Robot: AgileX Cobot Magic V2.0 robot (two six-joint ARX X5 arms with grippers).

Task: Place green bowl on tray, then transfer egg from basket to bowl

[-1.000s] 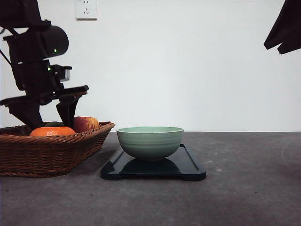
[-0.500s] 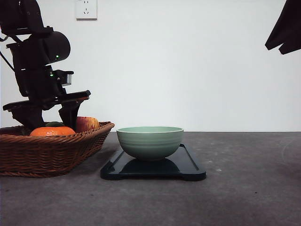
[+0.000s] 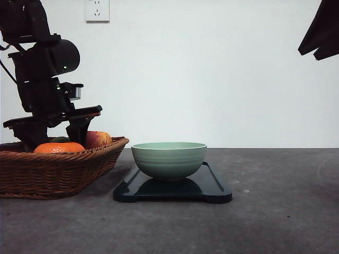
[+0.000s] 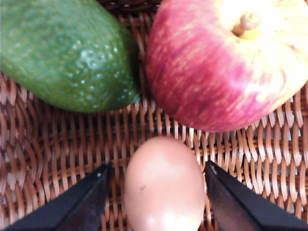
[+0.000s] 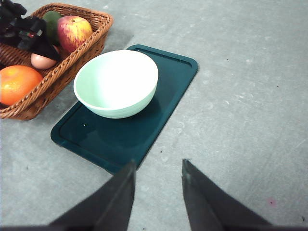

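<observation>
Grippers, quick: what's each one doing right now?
Left gripper: open, fingers either side of the egg in the basket.
Right gripper: open, holding nothing.

We record one dark grey table (image 3: pixel 275 211) carrying two items directly: a brown wicker basket (image 3: pixel 53 174) at the left and, just beside it, a dark rectangular tray (image 3: pixel 212 188) near the middle.
</observation>
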